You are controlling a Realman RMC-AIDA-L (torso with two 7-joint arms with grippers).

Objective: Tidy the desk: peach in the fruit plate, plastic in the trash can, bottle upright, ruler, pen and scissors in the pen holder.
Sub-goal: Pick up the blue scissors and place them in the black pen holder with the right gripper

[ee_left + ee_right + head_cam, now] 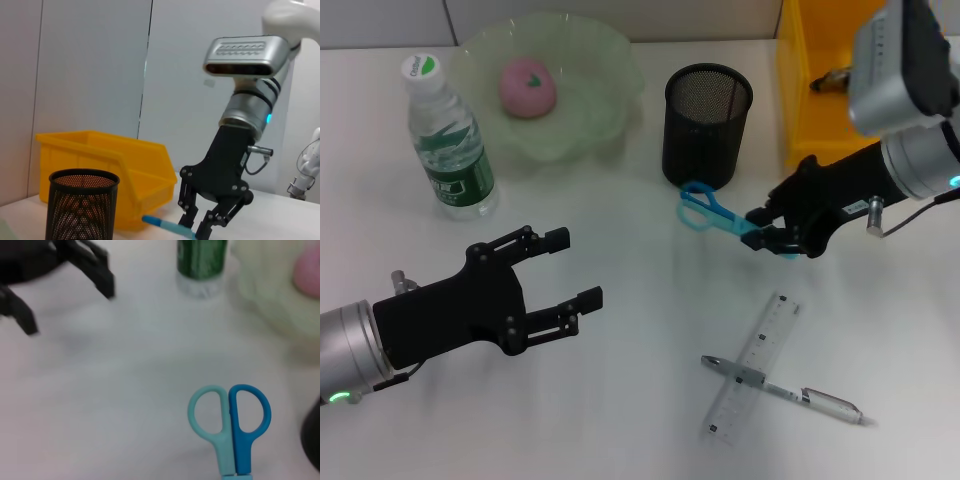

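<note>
Head view. The right gripper [775,237] is closed on the blade end of the scissors [715,211]; the handles project ahead of the fingers, toward the pen holder [707,126], which stands just beyond them. The scissors are held nearly flat, low over the desk [620,400]. The left gripper [565,272] is seen with fingers spread, holding nothing, well apart from the work. The ruler [754,367] and pen [783,390] lie crossed in front of the right gripper, untouched. The peach [527,87] sits in the plate [590,60]; the bottle [448,140] stands upright beside it. A yellow bin [810,110] stands next to the holder.

Left wrist view. The right gripper [200,227] is seen end-on with a blue tip of the scissors [162,223] projecting toward the holder [82,205]. The finger contact is cut off at the frame edge.

Right wrist view. The handles of the scissors [230,420] lie ahead of the wrist, closed together. Own fingers are not shown. The left gripper [60,275] and bottle [202,265] appear farther off.

Risks, judged: a grip on smooth blades may slip as the scissors are tilted upright; the handles may catch the holder's rim and tip it if the lift is too low. No plastic waste is made out on the desk; a small dark object is seen in the bin.
</note>
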